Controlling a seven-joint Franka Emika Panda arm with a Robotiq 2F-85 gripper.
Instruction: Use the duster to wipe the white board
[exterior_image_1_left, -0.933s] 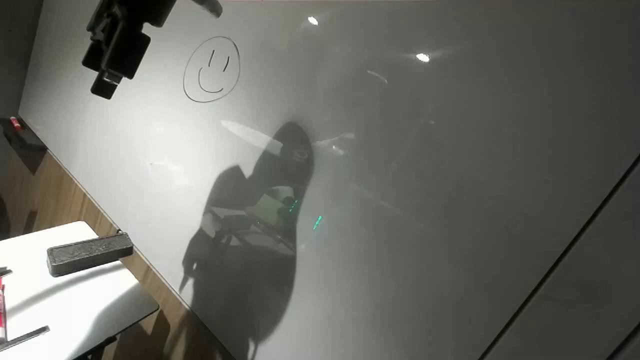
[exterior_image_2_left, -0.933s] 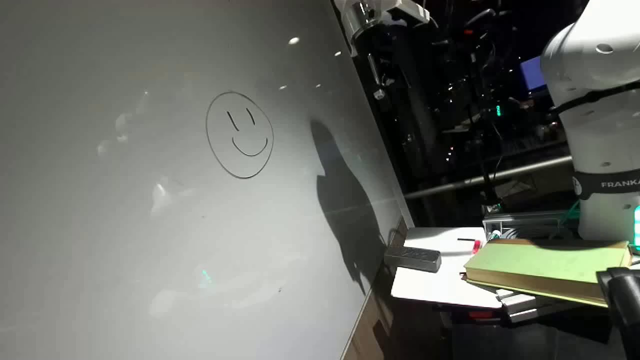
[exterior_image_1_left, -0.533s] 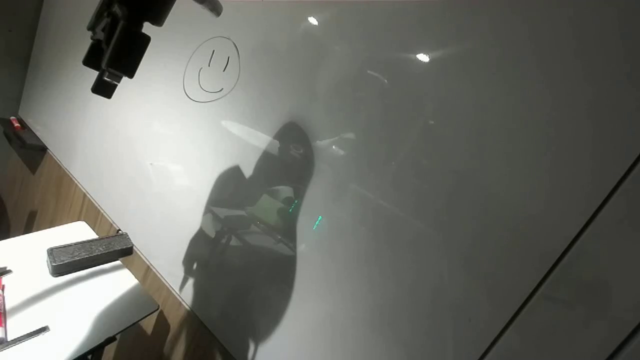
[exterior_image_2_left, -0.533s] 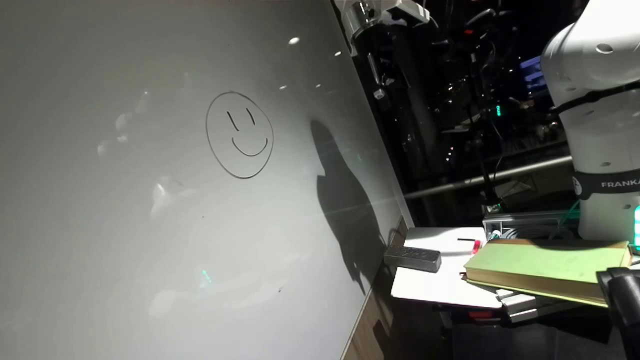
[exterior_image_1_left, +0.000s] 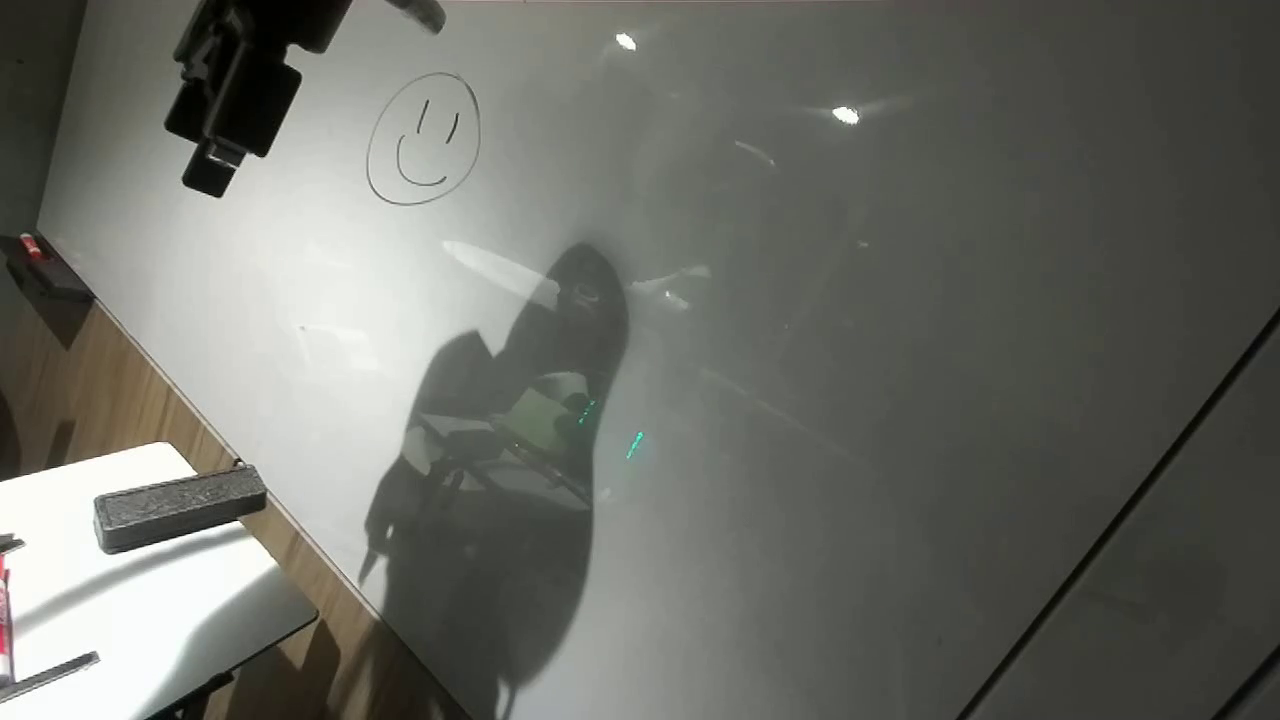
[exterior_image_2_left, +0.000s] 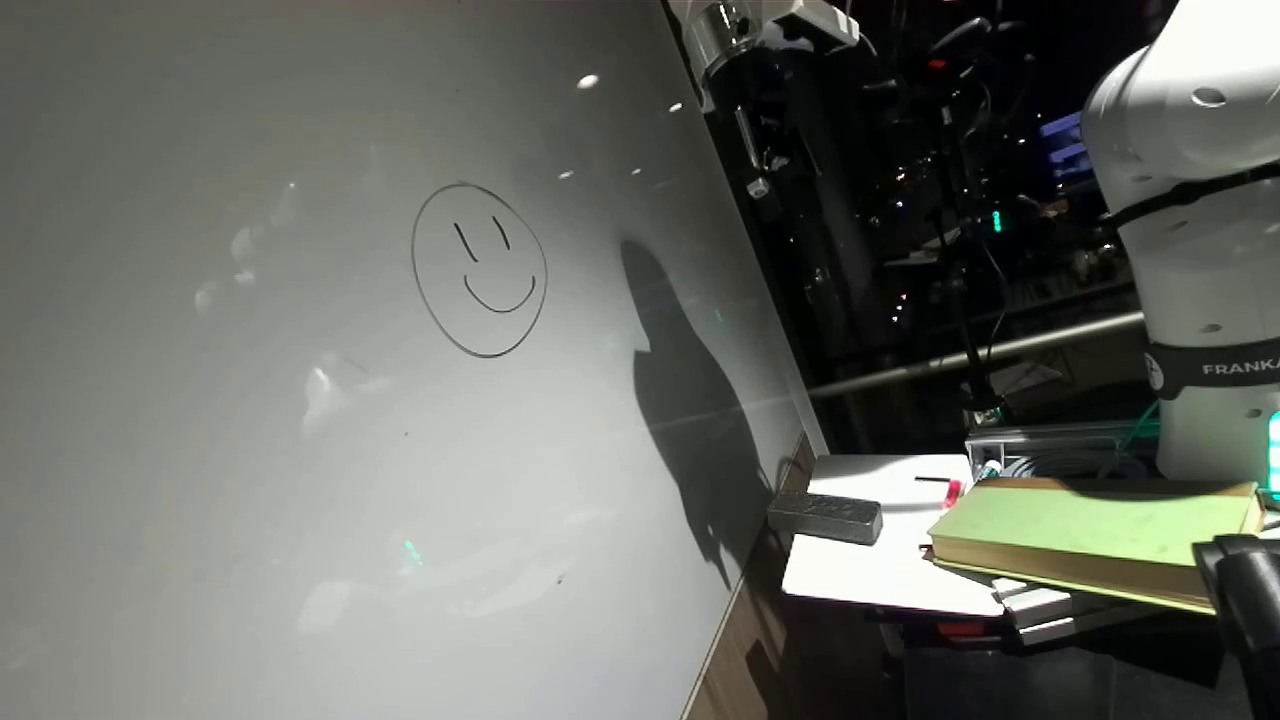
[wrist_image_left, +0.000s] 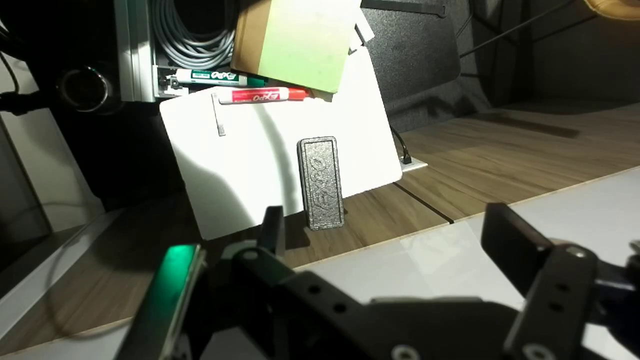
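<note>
Duster (wrist_image_left: 321, 182) located: it lies flat on the small white table (wrist_image_left: 240, 145), embossed face up, one end jutting past the edge towards the white board (exterior_image_1_left: 800, 450). Gripper (wrist_image_left: 387, 227) noted well apart from it — fingers (wrist_image_left: 515, 245) spread wide, holding nothing. The smiley face (exterior_image_2_left: 480, 270) stands whole on the board. I judge the step in hand to be the approach for the pick-up, with all wiping to come. Alignment is fair: the block's long sides run roughly along the fingers' inner faces, so I can close across its narrow width after a slight turn. It sits off centre, however, nearer one finger, and I should shift sideways before descending. I recommend gripping by the long sides near the middle, since pressure on the overhanging end could tip it off the edge. Clearance to the board looks tight — I advise a slow, straight descent. The wiping face is presumably underneath; my hold should leave it exposed.
</note>
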